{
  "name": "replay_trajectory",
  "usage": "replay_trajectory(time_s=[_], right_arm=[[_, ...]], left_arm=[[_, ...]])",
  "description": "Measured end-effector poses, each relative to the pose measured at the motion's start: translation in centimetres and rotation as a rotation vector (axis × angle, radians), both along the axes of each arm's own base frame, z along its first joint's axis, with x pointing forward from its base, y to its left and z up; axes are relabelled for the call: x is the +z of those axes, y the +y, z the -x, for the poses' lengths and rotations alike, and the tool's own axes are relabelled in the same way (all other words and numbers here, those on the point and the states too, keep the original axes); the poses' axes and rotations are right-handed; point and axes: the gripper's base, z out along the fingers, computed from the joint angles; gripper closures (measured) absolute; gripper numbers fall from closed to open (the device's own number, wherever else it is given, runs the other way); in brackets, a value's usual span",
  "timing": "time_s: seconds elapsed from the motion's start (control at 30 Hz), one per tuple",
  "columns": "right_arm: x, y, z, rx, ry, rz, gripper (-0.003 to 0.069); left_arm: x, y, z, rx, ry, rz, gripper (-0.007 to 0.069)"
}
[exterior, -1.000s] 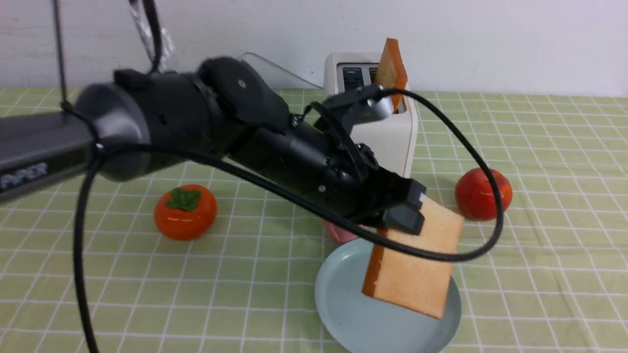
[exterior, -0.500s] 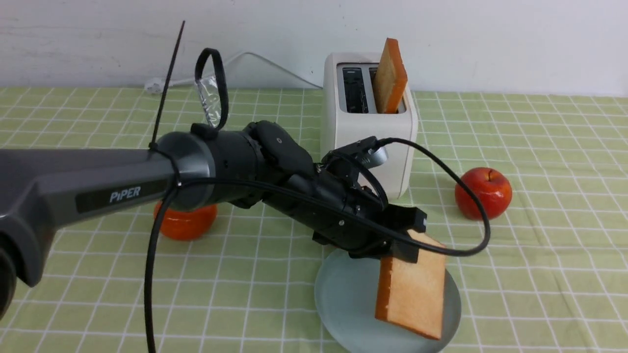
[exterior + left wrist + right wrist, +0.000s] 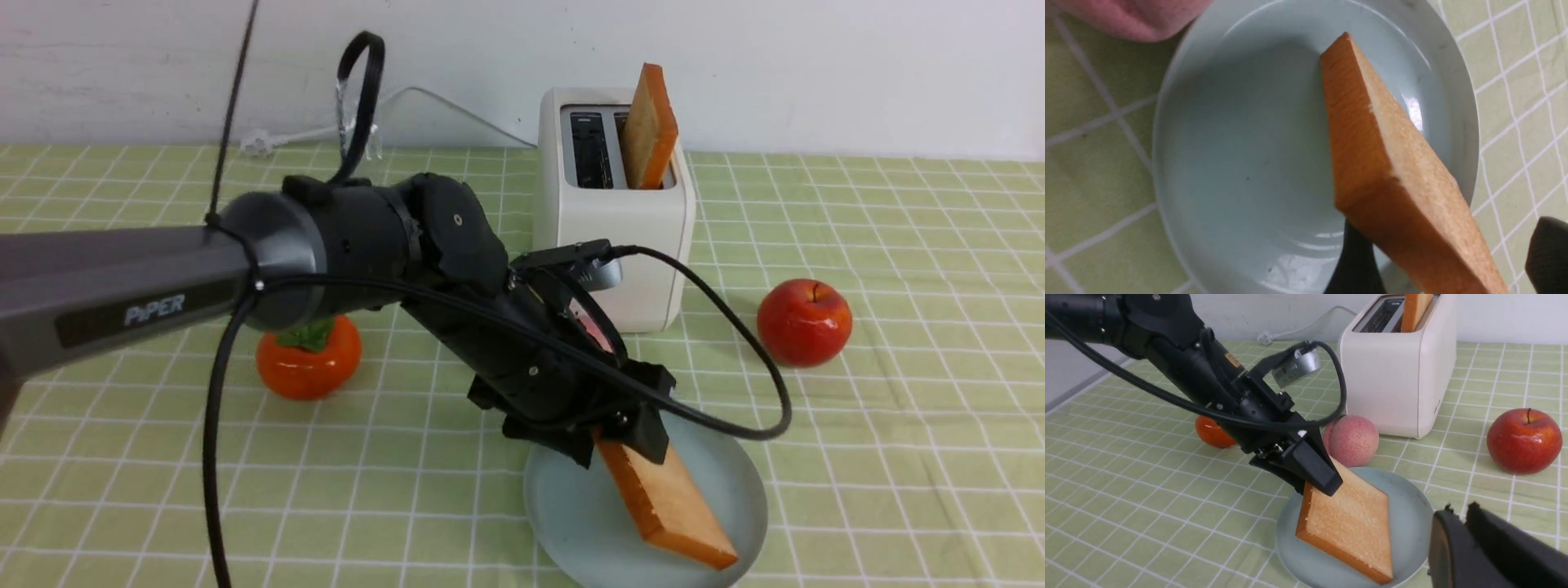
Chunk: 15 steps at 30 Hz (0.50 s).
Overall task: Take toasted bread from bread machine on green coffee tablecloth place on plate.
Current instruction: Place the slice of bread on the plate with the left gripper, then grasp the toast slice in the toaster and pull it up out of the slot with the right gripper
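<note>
One slice of toasted bread point(image 3: 665, 498) leans tilted over the pale blue plate point(image 3: 563, 523), its lower edge down on the plate. My left gripper point(image 3: 624, 445) stands open around the slice's upper end; in the left wrist view the toasted bread point(image 3: 1384, 155) rests by one finger, with a clear gap to the other. A second slice point(image 3: 651, 131) stands upright in the right slot of the white bread machine point(image 3: 608, 204) at the back. My right gripper point(image 3: 1457, 516) is shut and empty, held well above the table. The green coffee tablecloth point(image 3: 898, 457) covers the table.
A red apple point(image 3: 804, 321) sits right of the bread machine, and an orange persimmon point(image 3: 309, 355) lies to the left behind my left arm. A pink peach point(image 3: 1351, 441) touches the plate's far rim. The left arm's black cable point(image 3: 735, 343) loops over the plate.
My left arm has come down and swung the slice from hanging upright to leaning low on the plate. Its jaws have opened off the slice. The right gripper has stayed put.
</note>
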Motion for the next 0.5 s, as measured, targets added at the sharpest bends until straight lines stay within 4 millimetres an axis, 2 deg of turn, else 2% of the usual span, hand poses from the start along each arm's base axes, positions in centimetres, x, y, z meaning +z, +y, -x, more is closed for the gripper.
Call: replay_trajectory(time_s=[0.03, 0.1, 0.17, 0.3, 0.33, 0.43, 0.5], right_arm=[[0.0, 0.0, 0.0, -0.003, -0.003, -0.002, 0.0599], [0.1, 0.0, 0.0, -0.005, -0.006, -0.003, 0.0598], [0.1, 0.0, -0.1, -0.007, -0.007, -0.006, 0.0597], [0.1, 0.0, -0.7, -0.001, 0.013, 0.015, 0.0595], [0.2, 0.1, -1.2, 0.011, 0.031, 0.038, 0.0595], [0.7, 0.2, -2.6, 0.027, 0.086, 0.065, 0.0592], [1.1, 0.2, -3.3, 0.032, 0.106, 0.071, 0.0591]], left_arm=[[1.1, 0.6, 0.4, 0.003, -0.019, -0.027, 0.0102], [1.9, 1.0, 0.7, 0.006, -0.026, -0.050, 0.0102], [3.5, 2.0, 1.6, 0.006, -0.027, -0.101, 0.0117], [5.7, 3.1, 2.8, 0.007, -0.043, -0.128, 0.0210], [7.3, 3.6, 3.5, 0.008, -0.077, -0.113, 0.0305], [10.5, 4.5, 5.3, 0.003, -0.163, -0.069, 0.0517], [12.2, 5.2, 6.7, 0.000, -0.222, -0.043, 0.0611]])
